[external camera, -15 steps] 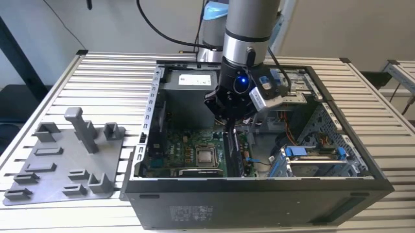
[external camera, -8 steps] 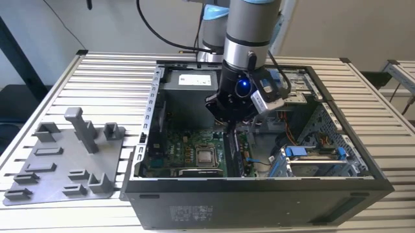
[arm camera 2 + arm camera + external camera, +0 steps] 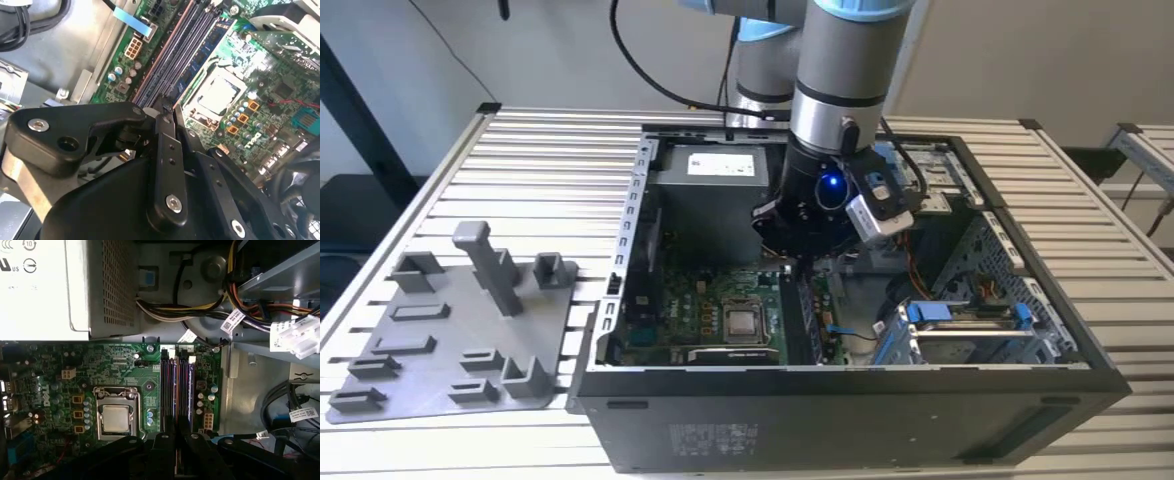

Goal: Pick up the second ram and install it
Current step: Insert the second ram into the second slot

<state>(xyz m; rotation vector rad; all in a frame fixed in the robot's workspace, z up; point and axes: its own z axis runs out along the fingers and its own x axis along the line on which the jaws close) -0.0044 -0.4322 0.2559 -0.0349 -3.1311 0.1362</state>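
Exterior view, left to right.

- Grey plastic fixture tray (image 3: 414, 375) with a tall grey post (image 3: 491, 265) lay at the left edge of the slatted metal table (image 3: 547, 160). It was probably the staging rack for parts. No memory stick could be made out on it.
- Open black computer case (image 3: 854, 395) sat mid-table on its side, so the green motherboard (image 3: 674, 315) faced up and the arm could reach straight down.
- Silver square processor (image 3: 744, 322) sat near the case's front wall.
- Black two-finger gripper (image 3: 790, 258) hung down inside the case, just right of the processor. In the second wrist view its fingertips (image 3: 166, 111) were drawn together with no gap visible, directly over the near end of the long black memory sockets (image 3: 185, 45). This posture looked like pressing down rather than carrying.
- Second ram, a thin dark stick (image 3: 174, 390): likely the bluish strip standing in the socket in line with the fingers. Whether it was fully seated, or the end clips latched, could not be told.
- Blue-tabbed metal drive cage (image 3: 961, 325) filled the case's right front corner, clear of the work.
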